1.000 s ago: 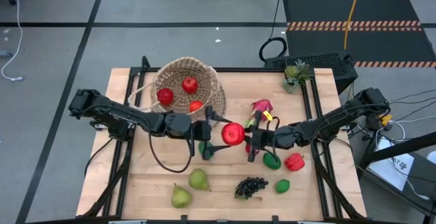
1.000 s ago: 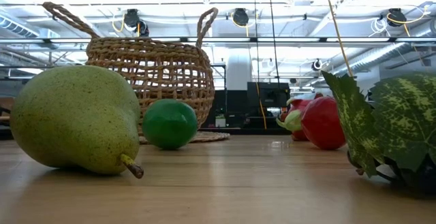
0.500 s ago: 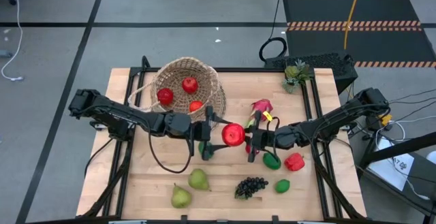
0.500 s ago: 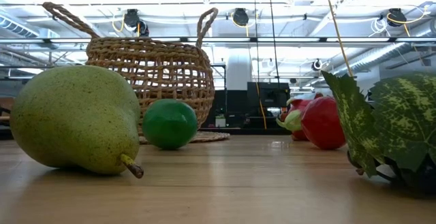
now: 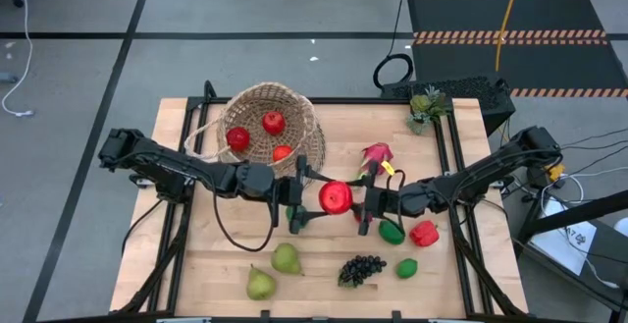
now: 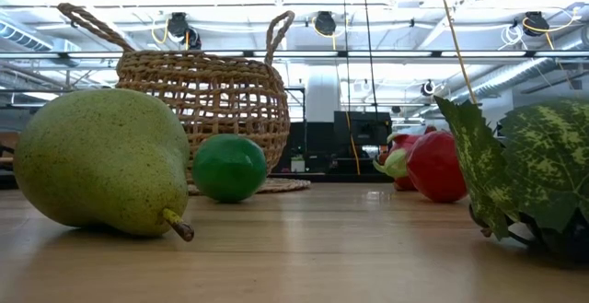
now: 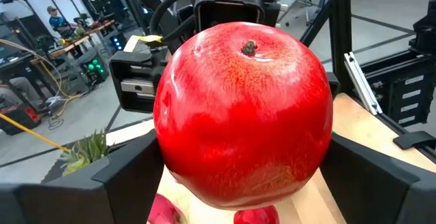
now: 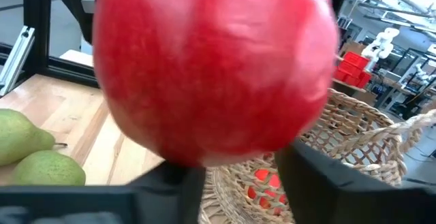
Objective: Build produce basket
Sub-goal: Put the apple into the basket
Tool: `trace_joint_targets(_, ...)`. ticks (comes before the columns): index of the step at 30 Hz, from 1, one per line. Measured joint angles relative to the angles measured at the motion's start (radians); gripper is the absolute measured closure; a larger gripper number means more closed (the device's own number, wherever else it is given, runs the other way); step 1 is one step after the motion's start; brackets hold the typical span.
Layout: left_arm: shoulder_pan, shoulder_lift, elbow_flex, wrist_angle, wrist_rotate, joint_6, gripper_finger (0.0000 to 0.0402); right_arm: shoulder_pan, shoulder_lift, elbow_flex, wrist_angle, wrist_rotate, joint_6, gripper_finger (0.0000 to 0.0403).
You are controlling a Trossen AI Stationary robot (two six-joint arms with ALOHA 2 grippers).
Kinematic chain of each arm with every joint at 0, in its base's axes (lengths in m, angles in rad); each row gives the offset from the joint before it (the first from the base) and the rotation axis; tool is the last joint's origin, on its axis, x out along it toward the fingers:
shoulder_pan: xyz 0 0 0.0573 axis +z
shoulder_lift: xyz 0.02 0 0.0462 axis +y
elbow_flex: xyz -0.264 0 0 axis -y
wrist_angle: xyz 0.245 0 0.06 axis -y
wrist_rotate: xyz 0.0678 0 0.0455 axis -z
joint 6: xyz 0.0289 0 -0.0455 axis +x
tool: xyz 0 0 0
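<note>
- High view: the left hand [image 5: 312, 197] and the right hand [image 5: 359, 203] meet over the middle of the surface [image 5: 216, 264], with a large red apple [image 5: 336, 195] between them.
- Left wrist view: the left hand's two dark fingers [image 7: 126, 176] flank the red apple [image 7: 245, 112] on either side, spread wide and pressed to its flanks; the apple sits in that grip with its stem dimple facing up.
- Right wrist view: the red apple [image 8: 214, 67] fills the space just ahead of the right hand, whose fingers [image 8: 340, 176] stand partly apart beside the fruit; whether they touch it cannot be told.
- The apple is round, with no clear long axis.
- The basket [image 5: 267, 125] stands just beyond the left hand, toward the far edge of the surface, upright with its mouth up and three small red fruits [image 5: 274, 122] inside.
- Close by the right hand lie a green lime [image 5: 392, 232] and a red pepper [image 5: 424, 233]; a pink dragon fruit [image 5: 377, 153] lies just beyond it.
- Nearer the front edge lie a dark grape bunch [image 5: 361, 268], a second lime [image 5: 406, 268] and two pears [image 5: 286, 258].
- Low view: a pear [image 6: 97, 160] lies on its side, stem to the right, ahead of the basket [image 6: 207, 100].
</note>
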State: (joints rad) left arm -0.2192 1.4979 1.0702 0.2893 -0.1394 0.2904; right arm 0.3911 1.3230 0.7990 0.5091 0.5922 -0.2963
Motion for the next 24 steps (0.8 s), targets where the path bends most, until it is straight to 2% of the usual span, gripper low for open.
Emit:
trace_joint_targets(5, -0.006, -0.009, 0.001, -0.018, -0.002, -0.003, 0.0049, 0.031, -0.055, -0.001, -0.080, 0.040, 0.051, 0.0151)
trace_joint_targets(10, -0.009, -0.053, 0.000, -0.079, -0.030, -0.005, 0.0045, 0.060, -0.123, 0.000, -0.212, 0.032, 0.143, 0.0098)
trace_joint_targets(14, -0.011, -0.110, 0.002, -0.151, -0.102, -0.006, 0.0044, 0.078, -0.158, 0.000, -0.272, 0.032, 0.161, 0.0083)
trace_joint_targets(21, -0.007, -0.244, 0.000, -0.373, -0.353, 0.008, 0.0044, 0.089, -0.194, 0.000, -0.332, 0.034, 0.156, 0.0081)
trace_joint_targets(24, 0.009, -0.318, 0.000, -0.474, -0.428, 0.002, 0.0044, 0.089, -0.204, 0.000, -0.364, 0.034, 0.156, 0.0081)
